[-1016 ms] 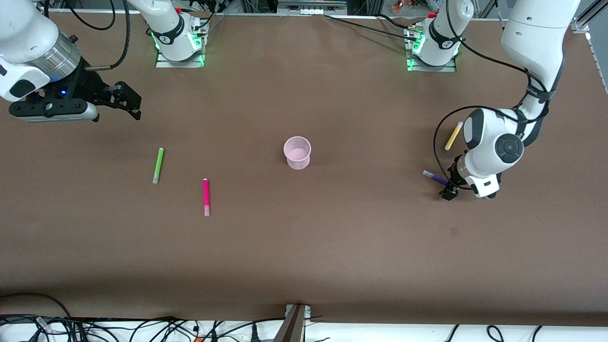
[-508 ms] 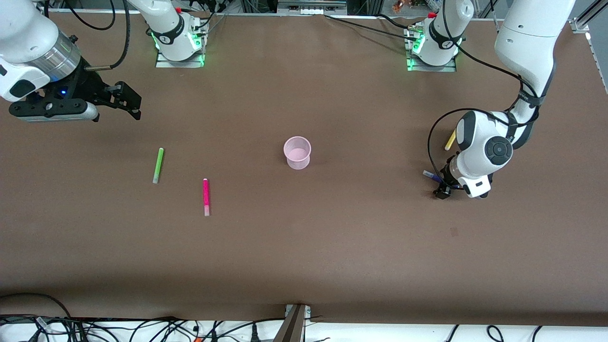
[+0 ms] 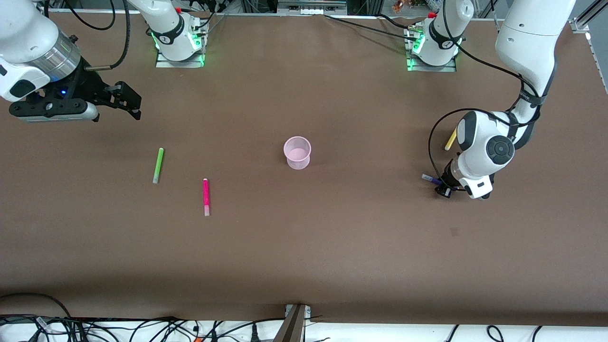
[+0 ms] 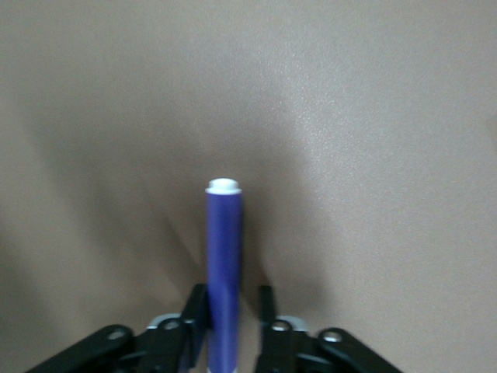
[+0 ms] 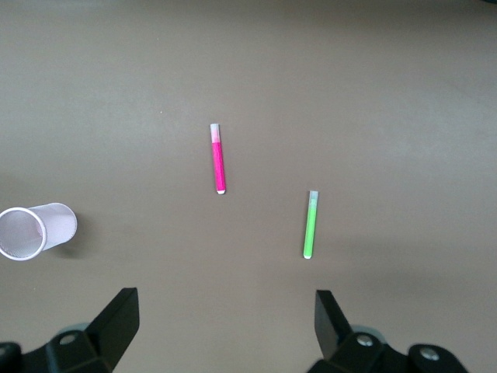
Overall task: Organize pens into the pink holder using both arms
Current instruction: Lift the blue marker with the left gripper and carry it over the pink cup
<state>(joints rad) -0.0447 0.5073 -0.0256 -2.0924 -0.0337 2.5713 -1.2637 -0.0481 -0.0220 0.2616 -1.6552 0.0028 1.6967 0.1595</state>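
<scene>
Your left end effector (image 3: 445, 188) is closing on the purple pen (image 3: 431, 179) at the pink holder's (image 3: 297, 152) three o'clock; your right end effector (image 3: 127, 102) waits, fingers apart.

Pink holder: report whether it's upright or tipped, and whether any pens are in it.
Upright and empty. The pink holder stands on its base, its open rim facing up, and nothing shows inside it.

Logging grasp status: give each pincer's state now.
Left pincer: closing on the purple pen, down at the table.
Right pincer: open, holding nothing, waiting above the table.
</scene>
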